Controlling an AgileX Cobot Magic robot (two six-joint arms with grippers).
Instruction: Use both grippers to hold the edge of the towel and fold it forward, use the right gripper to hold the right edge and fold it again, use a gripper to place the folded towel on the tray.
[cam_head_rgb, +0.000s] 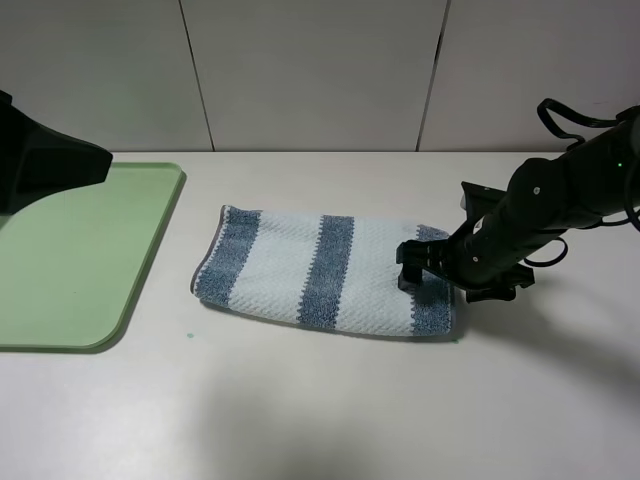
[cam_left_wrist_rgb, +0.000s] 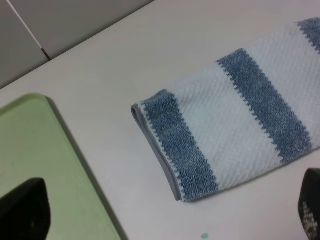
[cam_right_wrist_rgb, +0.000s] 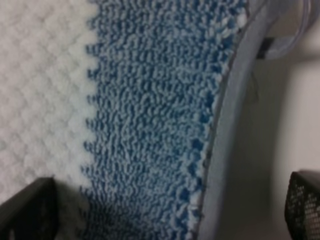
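A: R gripper (cam_head_rgb: 428, 268) jaws wide, nothing held. One finger is over the towel (cam_head_rgb: 320, 270), the other over bare table (cam_head_rgb: 330, 400), w/ the right edge between them.
B: So 2nd fold, I think. Go low, pinch both layers at the grey trim, carry left evenly.
A: L gripper (cam_head_rgb: 60, 160) also wide, far left above the tray (cam_head_rgb: 70, 250). Towel lies mid-table, apart from the tray.
B: Count: 1 towel, 1 tray, 2 grippers.

Tray (cam_head_rgb: 90, 250) cropped, left arm (cam_head_rgb: 40, 160) mostly offscreen
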